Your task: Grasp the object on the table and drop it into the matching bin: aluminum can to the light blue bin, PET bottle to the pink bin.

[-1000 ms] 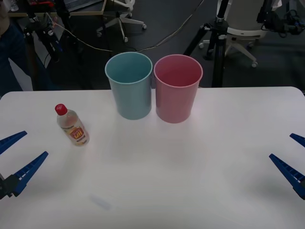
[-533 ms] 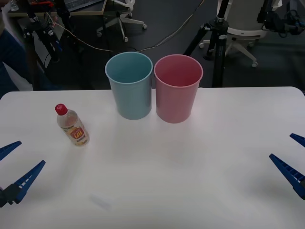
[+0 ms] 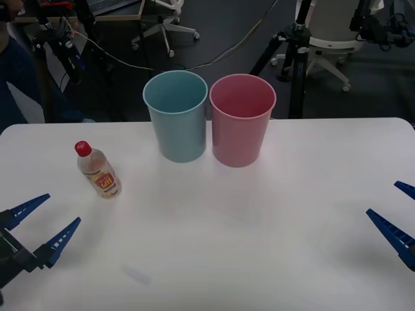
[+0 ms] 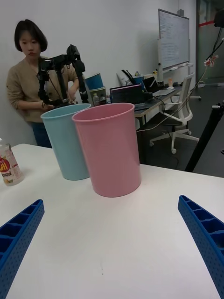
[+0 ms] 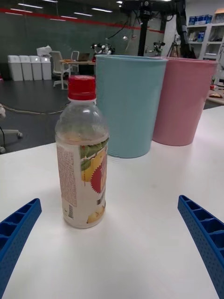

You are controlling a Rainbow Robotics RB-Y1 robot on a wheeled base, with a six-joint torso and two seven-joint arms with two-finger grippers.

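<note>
Your left gripper [image 3: 40,222] sits at the lower left of the front frame, its blue fingers spread wide and holding nothing. The PET bottle [image 3: 98,170] stands upright on the table [image 3: 259,246] at the left of that frame, up and slightly right of those fingers, near but apart from them. Its long axis runs vertical, red cap on top, so a level approach with one finger on either side of the body looks like what the next move calls for.

In the left wrist view, the bottle [image 5: 83,154] rises left of centre, between the two spread fingers and nearer the one in the lower-left corner. You may need a small sideways correction before closing in.

Your right gripper [image 3: 399,220] is at the far right edge of the front frame, fingers also parted and empty, well apart from the bottle. The left arm is clearly the nearer one.

The light blue bin [image 3: 176,115] and the pink bin [image 3: 240,119] stand side by side at the upper centre of the front frame, touching or nearly so. The pink one, where this bottle belongs, is the farther of the two from the bottle. Judged from this, the grasp has not yet begun, and the carry will likely have to pass over or around the blue bin.
</note>
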